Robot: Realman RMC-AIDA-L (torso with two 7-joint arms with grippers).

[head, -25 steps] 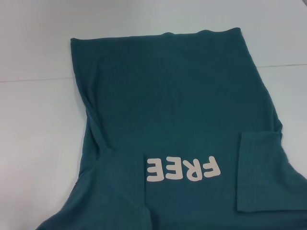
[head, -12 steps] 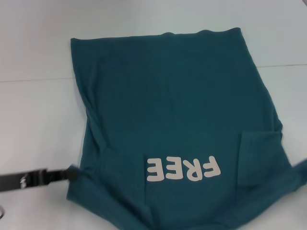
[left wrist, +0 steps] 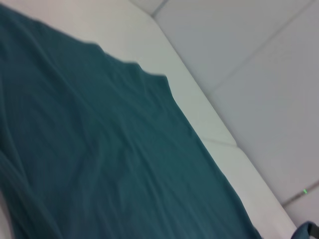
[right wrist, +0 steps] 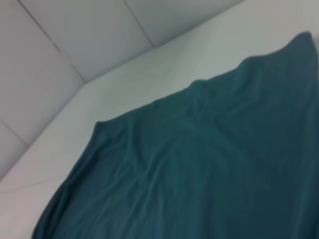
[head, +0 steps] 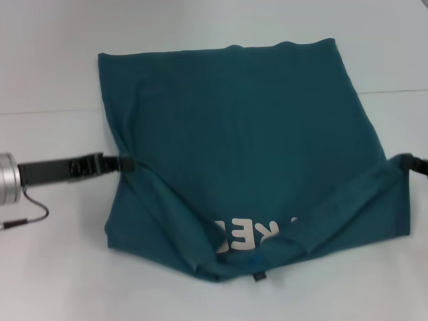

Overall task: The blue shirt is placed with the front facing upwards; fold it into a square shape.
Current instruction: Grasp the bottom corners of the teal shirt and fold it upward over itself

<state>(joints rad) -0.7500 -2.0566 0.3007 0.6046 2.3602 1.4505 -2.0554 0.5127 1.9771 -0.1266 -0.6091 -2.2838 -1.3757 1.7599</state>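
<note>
- Head view: the blue shirt (head: 241, 134) lies on the white tabletop (head: 53, 53). The left end effector (head: 124, 162) and right end effector (head: 408, 160) each pinch an edge, lifting the near end, lettering (head: 251, 234) half hidden.
- Judgement: the lengthwise fold is underway; next, carry both corners evenly toward the far hem.
- Left wrist view: shirt cloth (left wrist: 99, 149), white tabletop and grey panels beyond.
- Right wrist view: shirt cloth, tabletop and panels too.

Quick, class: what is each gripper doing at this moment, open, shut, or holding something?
Left gripper: shut on the blue shirt, at its left edge.
Right gripper: shut on the blue shirt's right edge, lifting it.
</note>
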